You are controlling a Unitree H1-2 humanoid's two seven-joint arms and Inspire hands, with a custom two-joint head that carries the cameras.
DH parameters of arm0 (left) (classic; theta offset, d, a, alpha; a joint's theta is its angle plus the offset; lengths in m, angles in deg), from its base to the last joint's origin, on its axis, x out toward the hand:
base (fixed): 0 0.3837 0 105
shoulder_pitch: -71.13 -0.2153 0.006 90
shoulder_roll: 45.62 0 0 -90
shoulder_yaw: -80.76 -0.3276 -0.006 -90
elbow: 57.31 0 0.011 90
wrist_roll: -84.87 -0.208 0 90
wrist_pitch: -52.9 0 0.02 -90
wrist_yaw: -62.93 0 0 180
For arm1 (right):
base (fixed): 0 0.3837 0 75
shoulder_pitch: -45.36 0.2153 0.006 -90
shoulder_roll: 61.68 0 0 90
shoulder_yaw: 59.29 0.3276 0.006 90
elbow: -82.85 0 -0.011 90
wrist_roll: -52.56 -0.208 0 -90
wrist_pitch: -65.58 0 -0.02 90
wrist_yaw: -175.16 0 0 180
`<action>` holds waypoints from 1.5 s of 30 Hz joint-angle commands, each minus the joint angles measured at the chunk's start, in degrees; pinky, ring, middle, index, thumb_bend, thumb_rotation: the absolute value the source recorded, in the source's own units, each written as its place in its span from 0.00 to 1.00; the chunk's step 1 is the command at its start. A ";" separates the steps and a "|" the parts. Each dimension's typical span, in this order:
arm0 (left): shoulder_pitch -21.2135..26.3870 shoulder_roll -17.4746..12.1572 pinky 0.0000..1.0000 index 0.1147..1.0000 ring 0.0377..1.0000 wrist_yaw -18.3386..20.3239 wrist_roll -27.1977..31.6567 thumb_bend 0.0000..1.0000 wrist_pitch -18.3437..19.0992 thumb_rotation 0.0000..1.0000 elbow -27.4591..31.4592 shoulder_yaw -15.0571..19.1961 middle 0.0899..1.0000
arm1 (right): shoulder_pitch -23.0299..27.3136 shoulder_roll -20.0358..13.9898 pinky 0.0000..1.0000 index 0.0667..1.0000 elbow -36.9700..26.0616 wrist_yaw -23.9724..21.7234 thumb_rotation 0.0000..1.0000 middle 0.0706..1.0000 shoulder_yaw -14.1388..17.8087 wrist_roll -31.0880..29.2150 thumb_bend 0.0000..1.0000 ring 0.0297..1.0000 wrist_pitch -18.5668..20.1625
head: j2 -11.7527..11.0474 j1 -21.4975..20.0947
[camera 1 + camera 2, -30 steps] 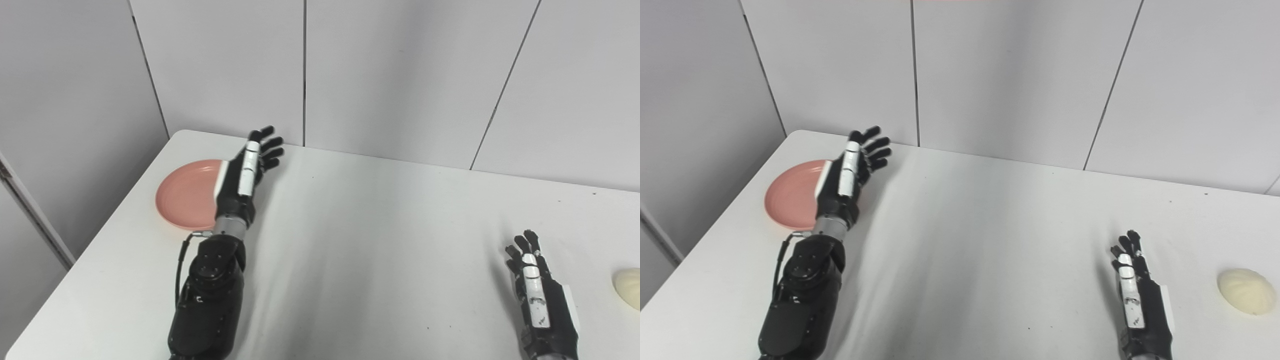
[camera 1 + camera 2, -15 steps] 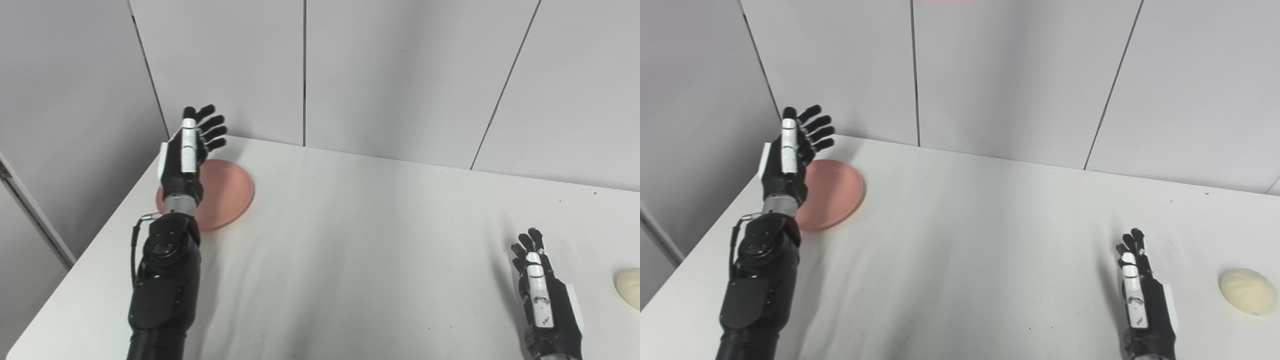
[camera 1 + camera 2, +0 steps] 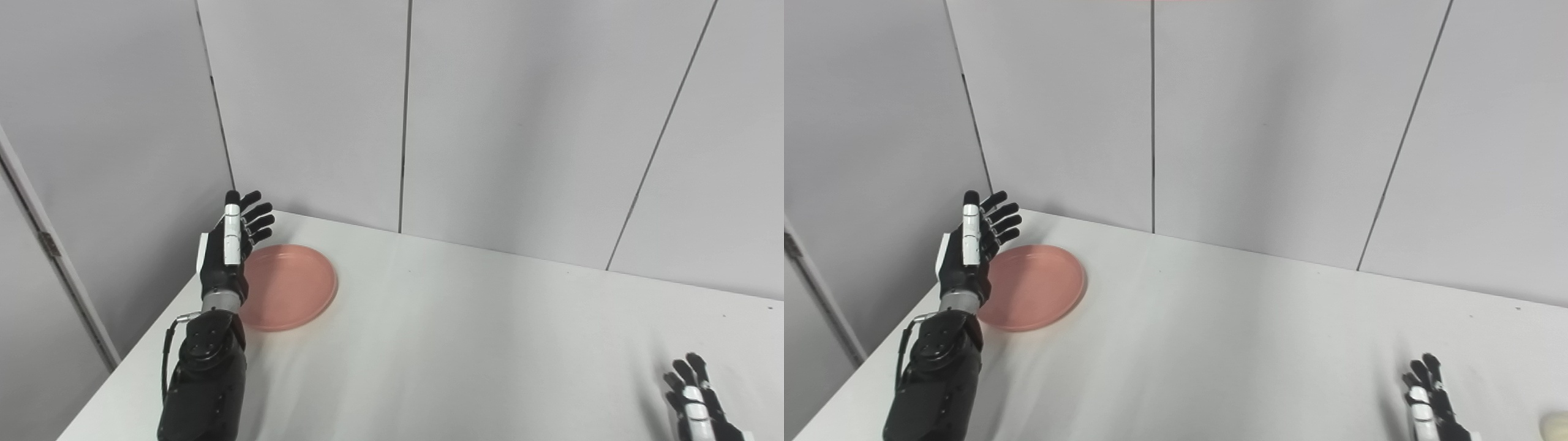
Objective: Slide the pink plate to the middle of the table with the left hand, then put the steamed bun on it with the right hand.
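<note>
The pink plate (image 3: 288, 286) lies flat near the table's far left corner. My left hand (image 3: 228, 248) stands edge-up at the plate's left rim, open, fingers spread and pointing away from me, raised a little over the table. My right hand (image 3: 1427, 398) is open at the bottom right, only its fingers showing. A sliver of the pale steamed bun (image 3: 1556, 424) peeks in at the bottom right corner of the right eye view, to the right of that hand.
The white table (image 3: 465, 343) stretches from the plate toward the right hand. Grey wall panels (image 3: 404, 122) close off the far side and the left. The table's left edge (image 3: 141, 355) runs just beside my left forearm.
The camera has tilted up and left, so the whole scene sits lower. My left hand crossed from the plate's right side to its left rim. The plate seems to have stayed put.
</note>
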 commanded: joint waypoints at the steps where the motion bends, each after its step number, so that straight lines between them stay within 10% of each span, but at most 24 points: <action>1: 2.51 -2.18 0.75 0.70 0.72 -1.28 -0.10 0.86 -3.21 1.00 0.08 0.63 0.71 | 0.88 -0.52 1.00 0.99 -1.63 -0.44 0.85 0.98 0.39 -0.83 0.35 0.97 -1.18 | 0.00 -0.08; 45: 0.22 -9.17 0.94 0.78 0.87 2.69 -0.25 0.86 -10.94 1.00 -12.35 -3.00 0.81 | 0.97 -2.61 1.00 1.00 0.36 -2.69 0.79 1.00 2.32 -4.49 0.36 1.00 -2.86 | -0.87 5.43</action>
